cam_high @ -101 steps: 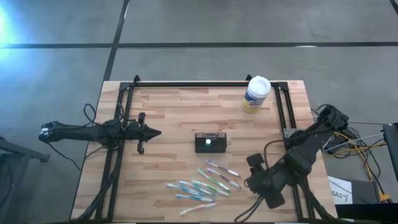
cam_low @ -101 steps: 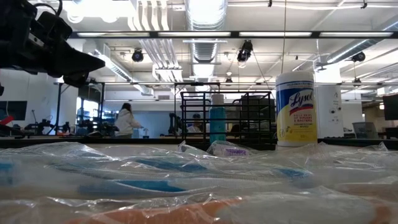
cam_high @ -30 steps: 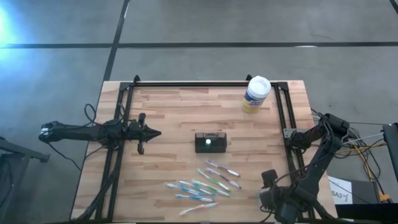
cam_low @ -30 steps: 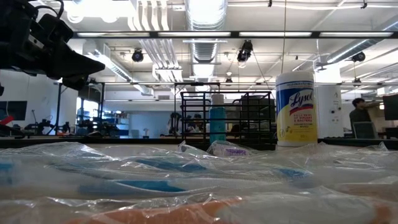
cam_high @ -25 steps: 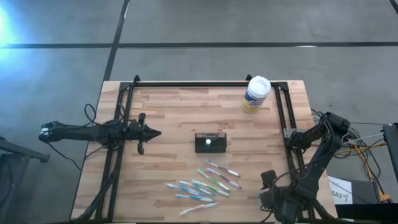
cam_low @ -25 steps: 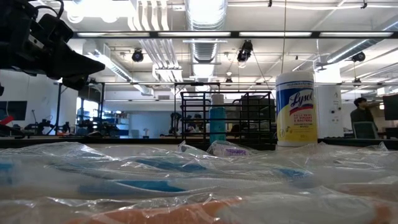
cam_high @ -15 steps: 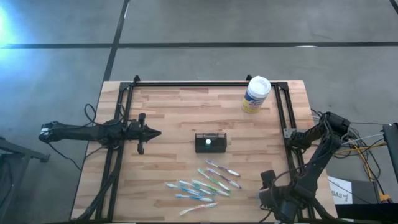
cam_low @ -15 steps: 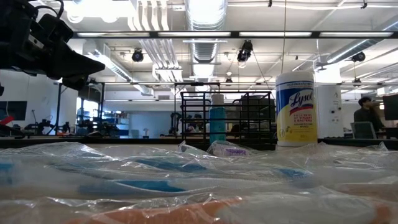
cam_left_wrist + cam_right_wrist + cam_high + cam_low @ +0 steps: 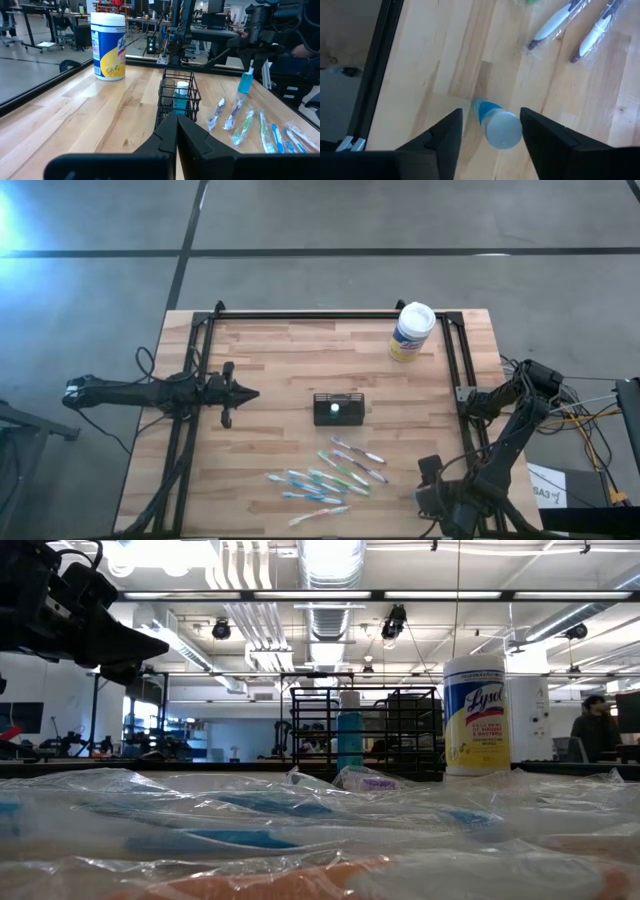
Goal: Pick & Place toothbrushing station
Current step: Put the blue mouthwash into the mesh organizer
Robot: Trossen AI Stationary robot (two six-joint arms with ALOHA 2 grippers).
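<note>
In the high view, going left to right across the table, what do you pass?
Left gripper, jaws shut → toothbrushing station → wipes canister → right gripper at the table's near right edge. The wrapped toothbrushes span too wide to order.

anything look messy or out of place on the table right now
The wrapped toothbrushes lie scattered at mixed angles near the front edge, not in the toothbrushing station, which stands upright mid-table with one blue bottle inside. Another blue bottle stands apart between the right gripper's open fingers. The wipes canister stands upright.
</note>
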